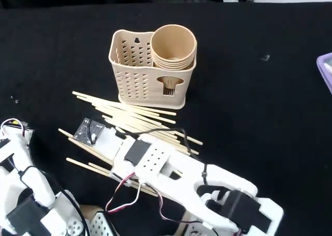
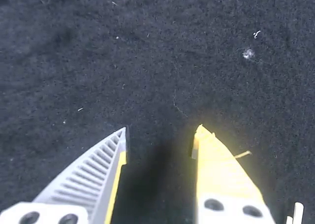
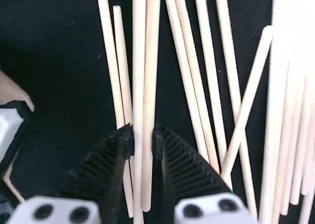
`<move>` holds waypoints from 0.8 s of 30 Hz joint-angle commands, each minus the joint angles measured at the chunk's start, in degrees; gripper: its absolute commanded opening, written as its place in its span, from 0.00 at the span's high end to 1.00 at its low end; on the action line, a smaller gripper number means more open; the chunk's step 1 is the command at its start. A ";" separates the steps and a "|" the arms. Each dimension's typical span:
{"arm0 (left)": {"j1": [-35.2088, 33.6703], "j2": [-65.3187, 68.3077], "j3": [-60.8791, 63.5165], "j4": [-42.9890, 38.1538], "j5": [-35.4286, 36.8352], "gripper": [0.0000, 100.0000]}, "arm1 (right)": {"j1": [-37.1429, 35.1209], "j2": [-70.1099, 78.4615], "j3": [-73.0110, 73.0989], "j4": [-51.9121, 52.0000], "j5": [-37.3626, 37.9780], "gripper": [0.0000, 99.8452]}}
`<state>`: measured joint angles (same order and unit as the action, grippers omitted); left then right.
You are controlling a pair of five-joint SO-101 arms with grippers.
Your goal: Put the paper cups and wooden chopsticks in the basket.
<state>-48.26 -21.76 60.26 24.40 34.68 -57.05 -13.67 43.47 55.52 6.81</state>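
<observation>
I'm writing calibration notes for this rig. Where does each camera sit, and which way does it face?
High view: fixed above the table, looking down at basket, paper cups, chopsticks; both arms at the near edge.
Left wrist view: on the left arm, facing down at bare table; its open left gripper shows.
Right wrist view: on the right arm, facing down at chopsticks; right gripper closed on two.
Shared: chopsticks, in high and right wrist views.

High camera: fixed, looks steeply down over the whole bench (image 1: 259, 116). Left wrist camera: close, facing bare bench. Right wrist camera: very close over the chopsticks (image 3: 147, 61), a pile the high view shares.
</observation>
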 commanded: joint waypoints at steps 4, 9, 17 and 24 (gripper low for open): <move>-0.13 -1.32 -2.51 -0.97 0.35 0.78 | 9.49 -6.90 -13.76 12.57 3.78 0.99; 0.04 -1.32 -2.51 -0.97 0.35 0.78 | 13.54 -19.82 -27.47 22.07 4.31 0.99; 1.89 -1.32 -2.33 -0.70 0.35 0.78 | 17.58 -29.49 -33.45 -0.44 4.22 0.99; 5.23 -1.49 -1.10 -0.70 -0.62 0.78 | 23.21 -21.05 -23.69 -37.54 4.22 0.99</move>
<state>-45.63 -21.76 60.26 24.40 34.68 -36.40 -38.02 17.63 33.98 10.51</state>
